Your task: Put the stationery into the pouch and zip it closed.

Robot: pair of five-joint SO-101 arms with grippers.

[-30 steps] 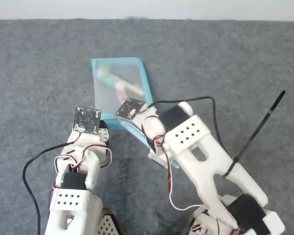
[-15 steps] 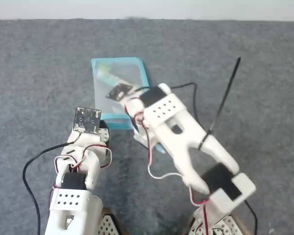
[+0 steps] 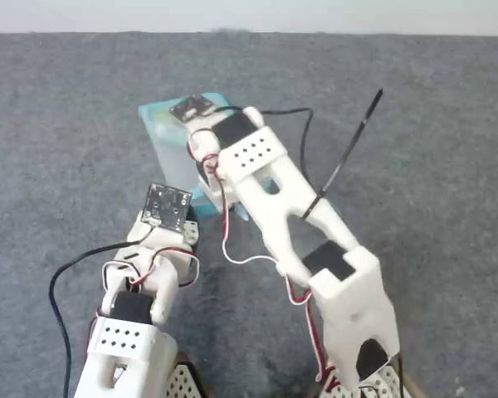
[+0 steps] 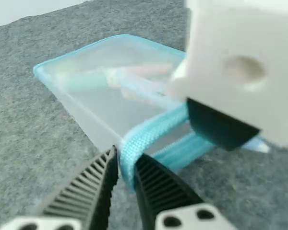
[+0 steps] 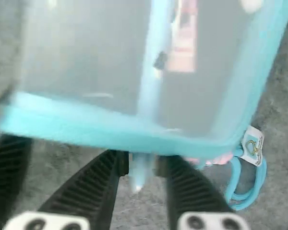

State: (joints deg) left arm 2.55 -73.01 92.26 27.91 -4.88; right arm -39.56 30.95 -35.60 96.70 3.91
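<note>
Pouch (image 3: 168, 149) lies flat on the grey surface (image 3: 58, 124), ahead of both arms; body translucent, trim teal. Stationery (image 4: 113, 79) is inside it; a green piece and a pink piece lie lengthwise, seen through the clear wall; their exact kind cannot be told.

Left end effector (image 4: 126, 155): jaws together on the teal rim (image 4: 156, 127) at the pouch's near end. In the high view the left arm (image 3: 149, 282) sits just short of the pouch's near end, with its wrist camera board over that corner.

Right end effector (image 5: 141, 160): fingers parted around the pale blue zip pull (image 5: 139, 179), one finger on each side; the pull hangs off the teal zip edge (image 5: 110, 132). In the high view the right arm (image 3: 270, 191) stretches along the pouch's right-hand side to its far end and covers that part of it.

A thin teal loop (image 5: 263, 179) with a small tag (image 5: 252, 143) hangs at a pouch corner just beside the right end effector; the loop lies on the surface.

In the left wrist view the right arm's white housing sits over the pouch, close to the rim.

Whether the zip is fully closed cannot be told; the arm hides the zip line from above.
</note>
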